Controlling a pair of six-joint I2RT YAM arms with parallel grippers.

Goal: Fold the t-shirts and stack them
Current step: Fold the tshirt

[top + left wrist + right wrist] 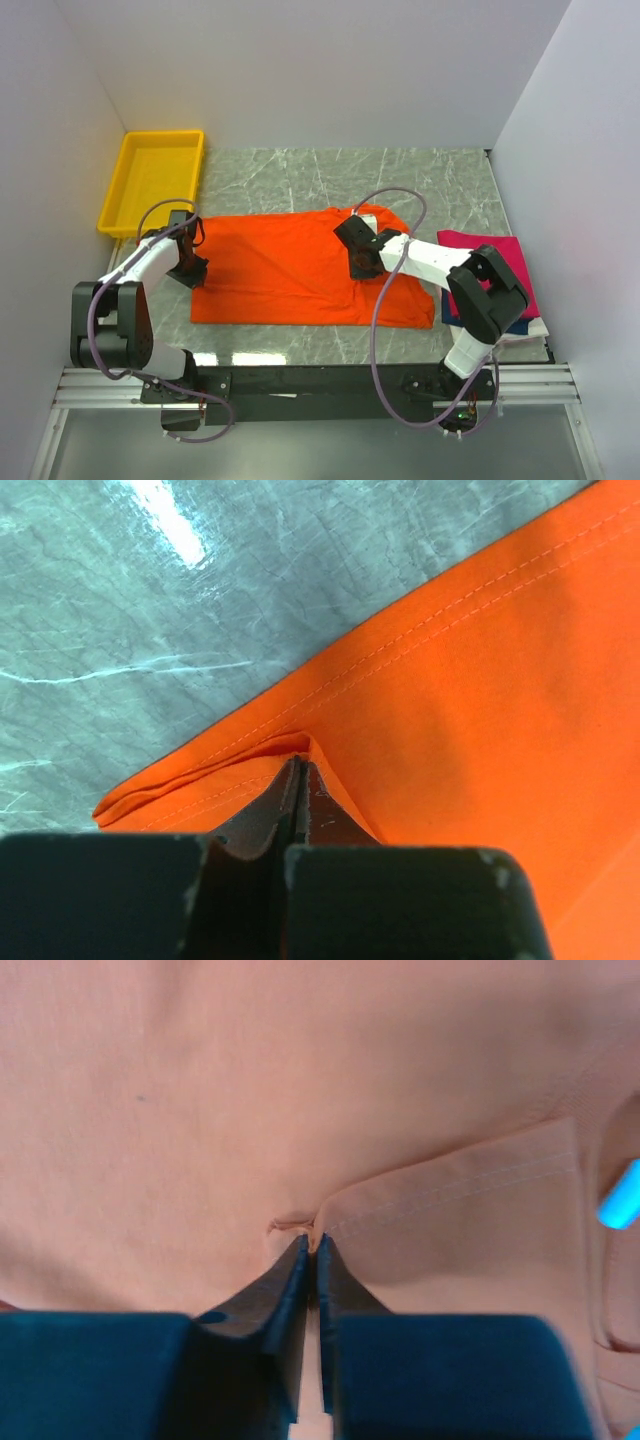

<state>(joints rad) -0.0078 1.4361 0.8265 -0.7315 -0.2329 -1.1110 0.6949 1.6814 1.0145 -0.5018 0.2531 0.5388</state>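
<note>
1. Orange shirt [290, 270] lies spread flat on the worktop [300, 180], just beside the tray [112, 195], on its near right. It shows a fold line along its length.
2. Stack [505, 262] of folded shirts has magenta on top, navy and white under. It sits well apart from the tray, just past the shirt's far end.
3. Left hand [300, 772] is clenched on the shirt at the end nearest the tray. Cloth is pinched up between the tips, just inside the hem [420, 640].
4. Right hand [312, 1245] is at the end away from the tray, jaws drawn almost together. A small pucker of cloth is nipped at the very tips, beside a stitched edge [450, 1195]. I read it as grasping the shirt, though the bite is thin.
5. Judgement: both ends are gripped, so the lift for the next fold looks about to start.
6. Risk: the right bite slips on lifting, because so little cloth is caught. That end would then drop and the fold land skewed.
7. Risk: either pinch holds only the top layer. I cannot tell how many layers are caught. The lower cloth would stay on the worktop and bunch.
8. Risk: the hands rise unevenly, or pull away from the tray too fast. The shirt would drag toward the stack and could nudge it out of square.
</note>
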